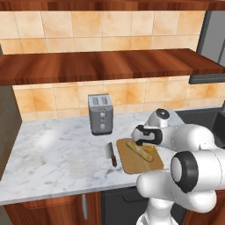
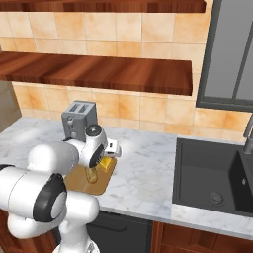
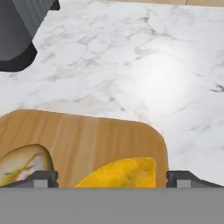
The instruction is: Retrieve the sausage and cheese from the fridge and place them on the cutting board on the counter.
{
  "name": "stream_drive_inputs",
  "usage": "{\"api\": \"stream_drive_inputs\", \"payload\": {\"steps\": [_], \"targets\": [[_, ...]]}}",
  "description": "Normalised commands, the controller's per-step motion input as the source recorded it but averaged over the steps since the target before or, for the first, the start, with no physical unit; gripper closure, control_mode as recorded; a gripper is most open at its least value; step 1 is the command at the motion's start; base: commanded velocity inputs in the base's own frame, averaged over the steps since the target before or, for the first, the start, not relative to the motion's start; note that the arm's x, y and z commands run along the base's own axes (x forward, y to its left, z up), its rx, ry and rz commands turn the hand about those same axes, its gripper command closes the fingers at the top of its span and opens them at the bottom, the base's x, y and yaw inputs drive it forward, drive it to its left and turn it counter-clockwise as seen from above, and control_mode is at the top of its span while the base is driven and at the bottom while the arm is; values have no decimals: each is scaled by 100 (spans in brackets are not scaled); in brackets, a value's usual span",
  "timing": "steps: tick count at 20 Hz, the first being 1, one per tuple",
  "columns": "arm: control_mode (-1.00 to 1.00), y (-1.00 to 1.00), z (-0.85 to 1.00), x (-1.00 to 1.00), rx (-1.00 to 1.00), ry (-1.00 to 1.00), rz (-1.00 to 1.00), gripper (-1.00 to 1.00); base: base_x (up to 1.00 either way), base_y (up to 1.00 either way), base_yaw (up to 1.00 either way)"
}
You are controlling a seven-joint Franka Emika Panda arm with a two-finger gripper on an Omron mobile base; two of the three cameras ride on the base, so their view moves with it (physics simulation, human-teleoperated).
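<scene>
The tan wooden cutting board (image 1: 132,165) (image 2: 81,182) (image 3: 87,133) lies on the marbled counter (image 1: 57,154) (image 2: 143,168). On it rest the yellow cheese wedge (image 1: 150,150) (image 2: 105,164) (image 3: 124,172) and, beside it, the sausage (image 1: 139,151) (image 2: 91,174) (image 3: 24,164), a pale tan link. My gripper (image 1: 141,141) (image 2: 102,159) (image 3: 112,179) hangs just above the board, open. In the hand view its fingertips (image 3: 41,178) stand wide apart on either side of the cheese and grip nothing. The fridge is out of view.
A grey toaster (image 1: 100,114) (image 2: 78,118) (image 3: 17,30) stands behind the board. A dark-handled knife (image 1: 111,154) lies left of the board. A dark sink (image 2: 215,178) is sunk into the counter on the right. Wooden shelves (image 1: 110,63) run above.
</scene>
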Motion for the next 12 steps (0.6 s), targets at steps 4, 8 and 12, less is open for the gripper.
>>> {"api": "stream_drive_inputs", "payload": {"steps": [4,8,12], "targets": [[-100,3,85,-71,12,-1,0,-100,0,0,0],[-100,0,100,-59,9,5,0,-100,0,0,0],[-100,0,98,-95,4,4,0,-100,0,0,0]]}}
